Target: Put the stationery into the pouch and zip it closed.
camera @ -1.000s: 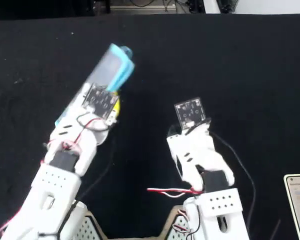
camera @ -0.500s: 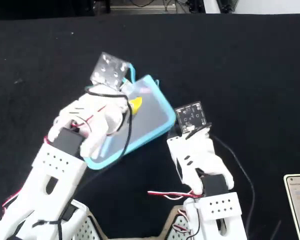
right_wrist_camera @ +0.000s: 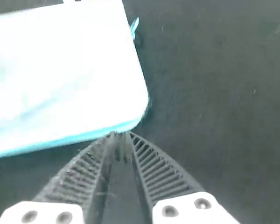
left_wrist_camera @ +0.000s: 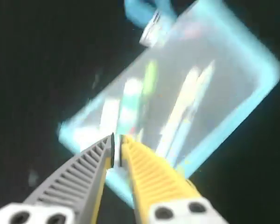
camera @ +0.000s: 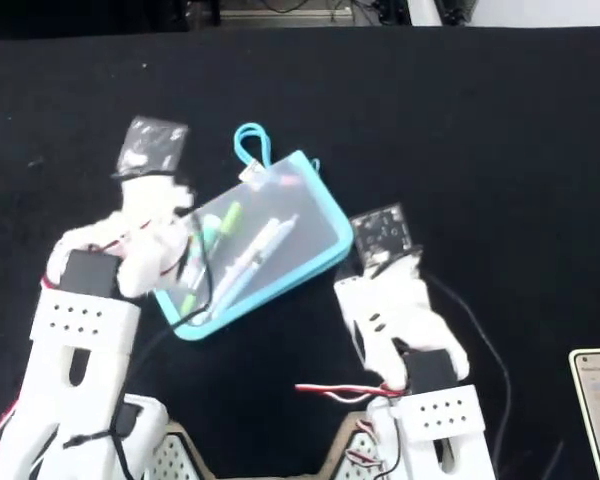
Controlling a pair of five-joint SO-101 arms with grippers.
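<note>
A clear pouch (camera: 270, 240) with light-blue trim lies flat and slanted on the black table, its blue loop (camera: 248, 142) toward the back. Several pens (camera: 250, 255) and a green marker (camera: 228, 217) show through it. My left gripper (left_wrist_camera: 115, 139) is shut, with its tips over the pouch's (left_wrist_camera: 210, 88) left end, and holds nothing. In the high view the left arm (camera: 130, 250) stands at the pouch's left side. My right gripper (right_wrist_camera: 117, 135) is shut with nothing in it, its tips just off the pouch's (right_wrist_camera: 60, 79) near edge by the right corner.
A white device (camera: 597, 400) lies at the table's right front edge. The two arm bases (camera: 270, 450) stand at the front middle. Bare black cloth (camera: 480, 150) stretches to the right and behind the pouch.
A second ago the left gripper held the pouch up on edge. It has since laid it flat, and the left wrist has swung to the left. The right arm has not moved.
</note>
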